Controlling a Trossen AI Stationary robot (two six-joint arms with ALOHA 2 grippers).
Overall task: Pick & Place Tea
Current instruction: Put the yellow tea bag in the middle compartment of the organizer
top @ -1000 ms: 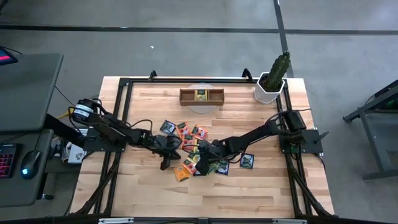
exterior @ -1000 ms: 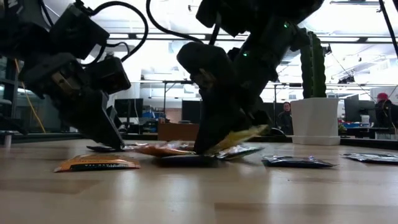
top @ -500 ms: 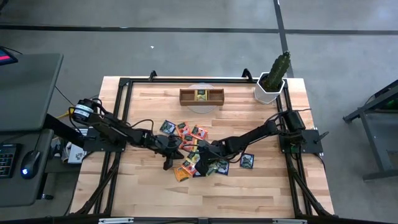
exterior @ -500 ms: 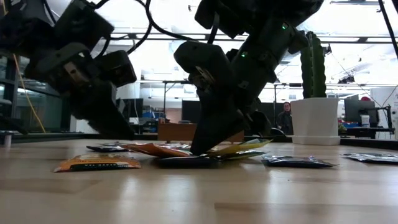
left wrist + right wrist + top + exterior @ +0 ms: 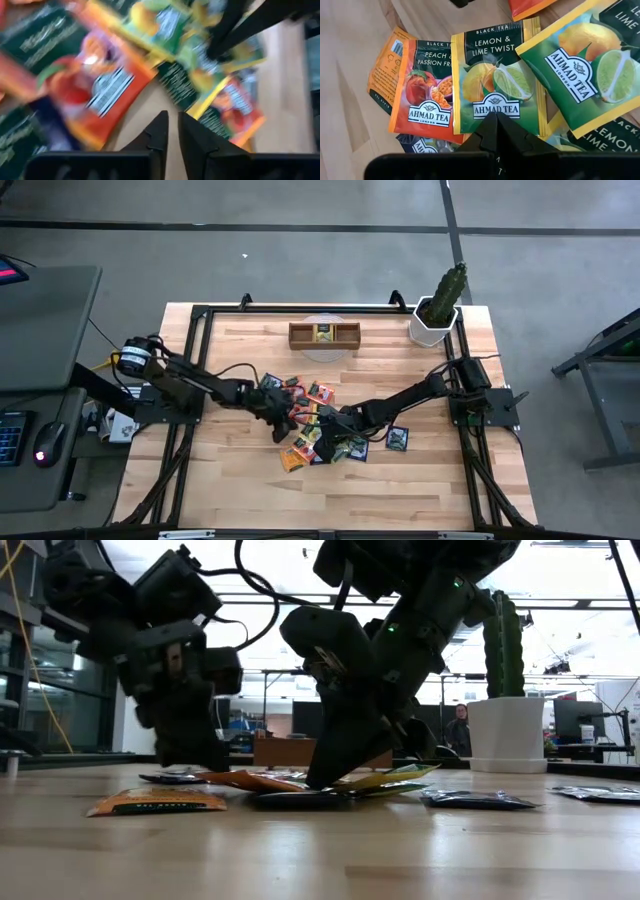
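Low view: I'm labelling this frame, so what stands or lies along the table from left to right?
Orange sachet → left gripper → right gripper on the sachet pile → dark sachet → white cactus pot.

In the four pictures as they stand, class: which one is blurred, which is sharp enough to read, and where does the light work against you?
Left wrist view: smeared with motion blur, sachet labels unreadable. Right wrist view: sharp, "Lemon & Lime Twist" reads clearly on a sachet. Low view: bright ceiling lights behind turn both arms into dark silhouettes. High view: evenly lit, no glare on the table.
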